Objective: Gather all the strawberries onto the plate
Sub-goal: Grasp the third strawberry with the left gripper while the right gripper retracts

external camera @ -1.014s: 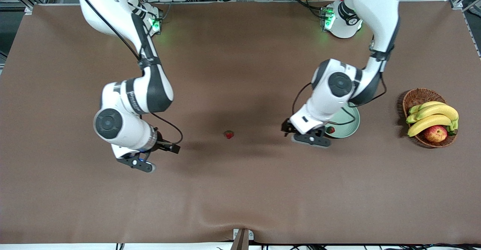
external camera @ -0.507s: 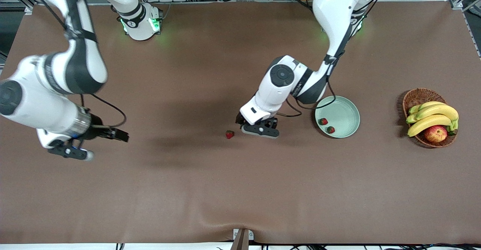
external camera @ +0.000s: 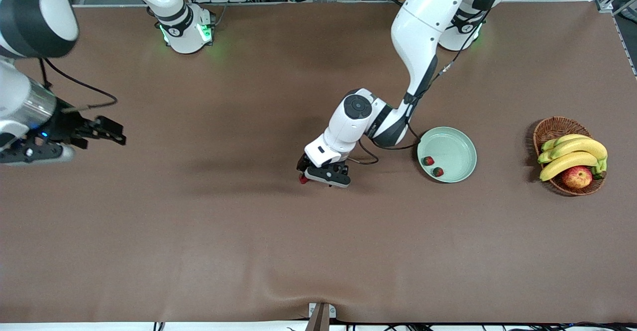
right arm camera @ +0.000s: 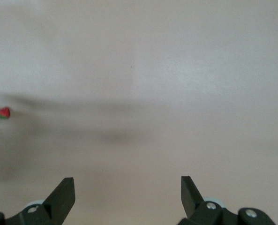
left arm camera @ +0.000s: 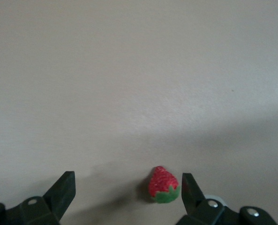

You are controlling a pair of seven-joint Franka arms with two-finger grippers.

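My left claw (external camera: 318, 170) hangs wide open over the loose strawberry (left arm camera: 163, 185), gripping nothing; my right claw (external camera: 30, 149) waits open over the counter (external camera: 199, 246).

Even overhead light, soft arm shadows on the brown table (external camera: 318, 251), washed-out, slightly blurred wrist views.

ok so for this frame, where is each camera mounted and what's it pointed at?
Front view: high across the table, facing both bases; shows both arms, the plate holding two strawberries, and the fruit basket.
Left wrist view: on the left arm's wrist, looking down between the open left gripper at the last strawberry on the table.
Right wrist view: on the right arm's wrist, over mostly bare table at its end; open right gripper shows.
Shared: all three views catch that loose strawberry.
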